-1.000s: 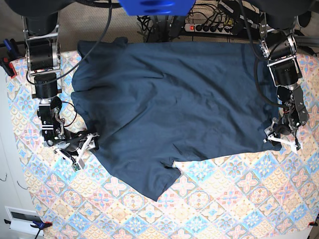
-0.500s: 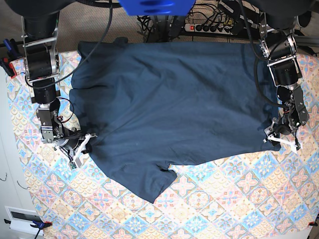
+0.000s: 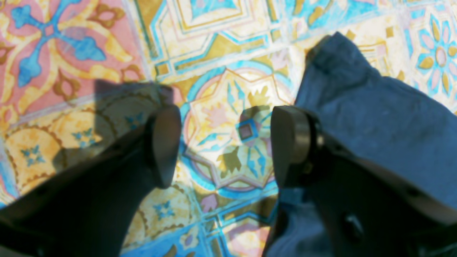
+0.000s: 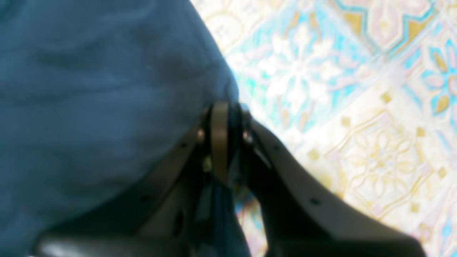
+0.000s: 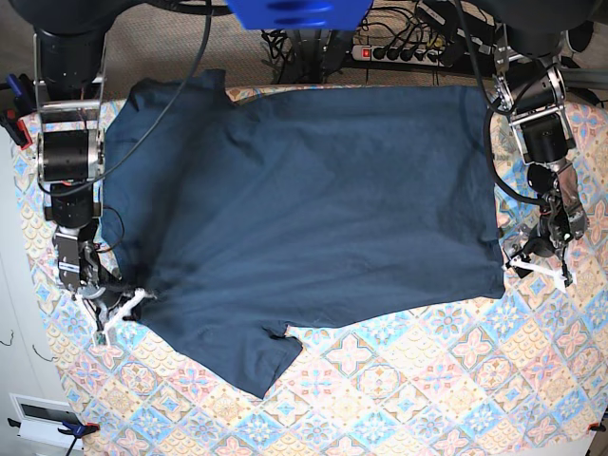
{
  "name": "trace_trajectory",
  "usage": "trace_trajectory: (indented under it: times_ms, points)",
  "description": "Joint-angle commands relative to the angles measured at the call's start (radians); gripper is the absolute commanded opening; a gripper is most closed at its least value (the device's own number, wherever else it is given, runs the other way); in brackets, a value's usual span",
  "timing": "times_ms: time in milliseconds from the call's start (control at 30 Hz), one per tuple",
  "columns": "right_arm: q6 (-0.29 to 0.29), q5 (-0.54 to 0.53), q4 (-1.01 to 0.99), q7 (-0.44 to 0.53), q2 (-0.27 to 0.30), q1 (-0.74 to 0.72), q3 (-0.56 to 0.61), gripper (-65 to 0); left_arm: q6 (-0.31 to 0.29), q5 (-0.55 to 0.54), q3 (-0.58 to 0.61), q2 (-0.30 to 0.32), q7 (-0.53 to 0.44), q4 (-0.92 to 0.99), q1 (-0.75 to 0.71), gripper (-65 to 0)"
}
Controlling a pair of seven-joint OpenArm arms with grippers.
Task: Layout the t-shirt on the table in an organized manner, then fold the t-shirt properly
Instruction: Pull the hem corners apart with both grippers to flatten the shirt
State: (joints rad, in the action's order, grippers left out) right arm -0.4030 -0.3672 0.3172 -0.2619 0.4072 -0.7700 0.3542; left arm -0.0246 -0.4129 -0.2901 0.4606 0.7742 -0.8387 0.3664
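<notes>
The dark navy t-shirt lies spread across the patterned table, one sleeve pointing to the front. At the left of the base view my right gripper is shut on the shirt's edge. The right wrist view shows its pads pinching a fold of the t-shirt over the table. My left gripper stands open at the shirt's front right corner. In the left wrist view, bare table lies between the left gripper fingers, and the t-shirt lies beside the right finger.
A power strip with cables lies behind the table's back edge. A blue housing hangs at the top centre. The table's left edge runs close to my right arm. A clamp grips the front left corner.
My right gripper has shut on the shirt's left edge and pulled it left and forward. The shirt slid left and flattened. The left arm has barely moved.
</notes>
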Motion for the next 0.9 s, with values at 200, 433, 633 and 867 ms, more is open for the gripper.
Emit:
trace_trajectory:
  times_ms: [200, 433, 633, 867]
  points:
    - [0.128, -0.013, 0.023, 0.077, 0.017, -0.053, -0.005, -48.9, -0.128, -0.126, -0.001, 0.011, 0.153, -0.216, -0.073, -25.4]
    - [0.128, -0.013, 0.119, 0.042, 0.026, 0.005, -0.011, -32.1, -0.133, -0.143, 0.136, -0.024, 0.153, -0.219, -0.048, -25.4]
    - [0.128, -0.014, 0.343, -0.023, 0.078, 0.132, -0.022, -32.1, -0.125, -0.131, 0.265, -0.084, 0.064, -0.143, 0.015, -26.2]
    - [0.125, -0.014, 0.557, -0.110, 0.101, 0.326, -0.261, -32.1, -0.122, -0.133, 0.381, -0.121, -0.129, 0.203, 0.187, -58.1]
